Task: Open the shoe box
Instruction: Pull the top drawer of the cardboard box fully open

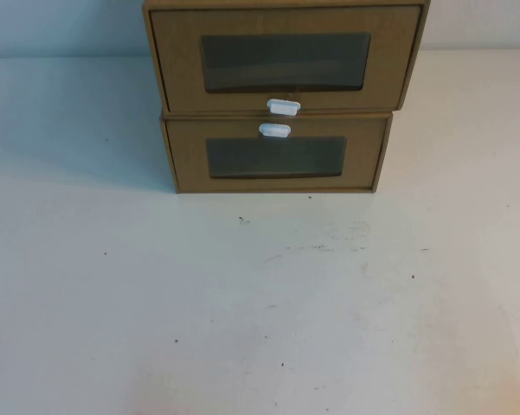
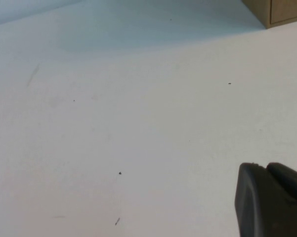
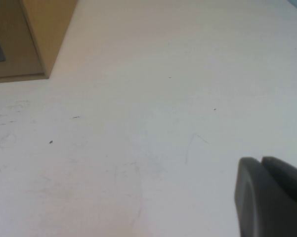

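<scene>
Shoe boxes, two, stacked far-centre on surface (image 1: 260, 303): upper box (image 1: 285, 60) and lower box (image 1: 275, 157) closed, each white tab (image 1: 284, 106) untouched; left gripper (image 2: 264, 168) and right gripper (image 3: 261, 160) over bare surface, fingers clenched, empty; approach pending, next likely fingers released, tab pinched, pulled outward.

Scuffed white tabletop (image 1: 260, 328), dotted with small dark specks and faint scratches.
Set directly on it, at the far middle: brown cardboard shoe box (image 1: 363, 156) with a dark window.
</scene>
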Controlling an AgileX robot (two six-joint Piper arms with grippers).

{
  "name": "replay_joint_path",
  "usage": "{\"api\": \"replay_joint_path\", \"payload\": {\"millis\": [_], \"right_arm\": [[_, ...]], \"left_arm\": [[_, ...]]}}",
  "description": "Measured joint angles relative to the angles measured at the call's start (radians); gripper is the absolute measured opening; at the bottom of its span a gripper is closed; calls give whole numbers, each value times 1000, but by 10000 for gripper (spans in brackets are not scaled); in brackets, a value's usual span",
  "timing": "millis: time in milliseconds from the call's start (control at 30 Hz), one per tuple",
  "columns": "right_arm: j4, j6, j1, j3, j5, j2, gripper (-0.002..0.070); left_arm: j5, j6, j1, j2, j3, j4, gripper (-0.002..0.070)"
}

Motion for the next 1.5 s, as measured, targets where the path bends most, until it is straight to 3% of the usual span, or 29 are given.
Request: {"api": "replay_joint_path", "payload": {"millis": [633,833,967,1200,1333,1500], "right_arm": [[2,0,0,0,0,0,-13],[2,0,0,0,-34,0,-13],[4,0,0,0,-181,0,-14],[8,0,0,1,-643,0,-13],[10,0,0,1,-822,0,-14],[10,0,0,1,-884,0,-13]], "left_arm": [[-16,0,0,0,0,0,-6],[-145,0,0,0,0,0,-6],[-349,0,0,0,0,0,-5],[-776,0,0,0,0,0,-6],[-857,0,0,0,0,0,-5],[-868,0,0,0,0,0,-5]]}}
